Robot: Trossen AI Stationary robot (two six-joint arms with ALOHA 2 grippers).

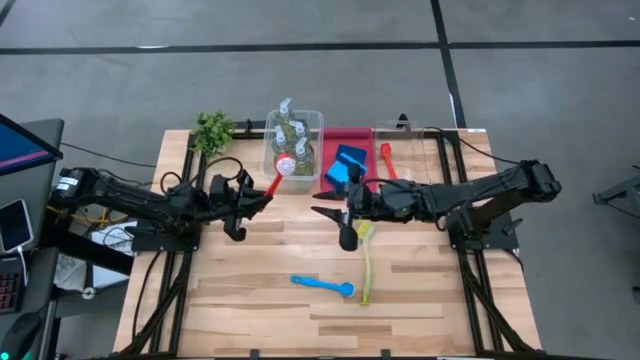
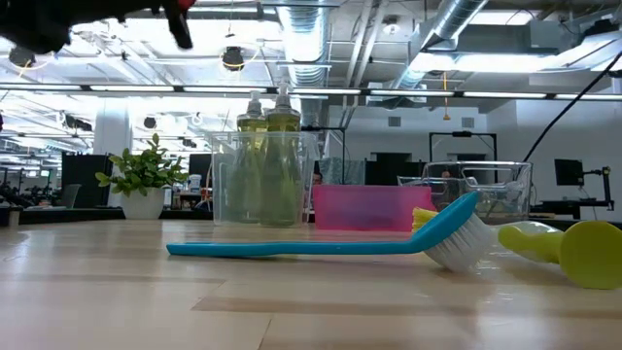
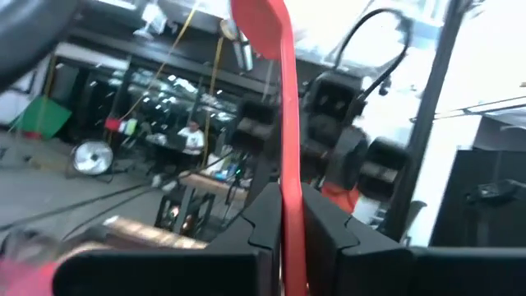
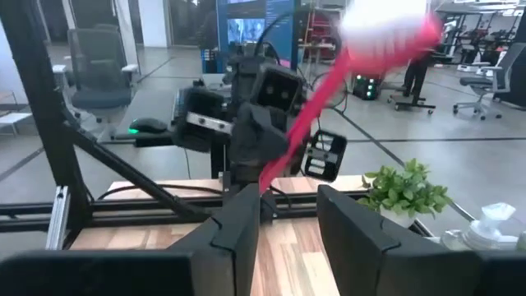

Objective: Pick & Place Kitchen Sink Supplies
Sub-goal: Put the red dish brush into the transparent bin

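My left gripper (image 1: 262, 197) is shut on a red brush (image 1: 277, 180), whose white bristle head (image 1: 286, 166) hovers at the edge of a clear tub (image 1: 314, 122) holding several soap bottles (image 1: 284, 130). My right gripper (image 1: 325, 205) stands open and empty at mid-table, facing the left one; its wrist view shows the gap between its fingers (image 4: 288, 238). A blue brush (image 1: 322, 285) and a yellow-green brush (image 1: 365, 265) lie flat on the table near its front. Blue sponges (image 1: 348, 165) rest on a red tray (image 1: 345, 135). Another red brush (image 1: 387, 160) lies in the far-right tub. My left gripper pinches the red brush's handle near its free end (image 3: 289, 215) between its two fingers. The fingers come from the table's left, slanting a little upward, and the handle runs on ahead of them. The brush is lifted clear of the table, its bristle head raised toward the tub.
A small leafy plant (image 1: 212, 130) stands at the far left corner. A second clear tub (image 1: 415, 135) stands right of the red tray. Bare wood lies along the near edge beside the two brushes.
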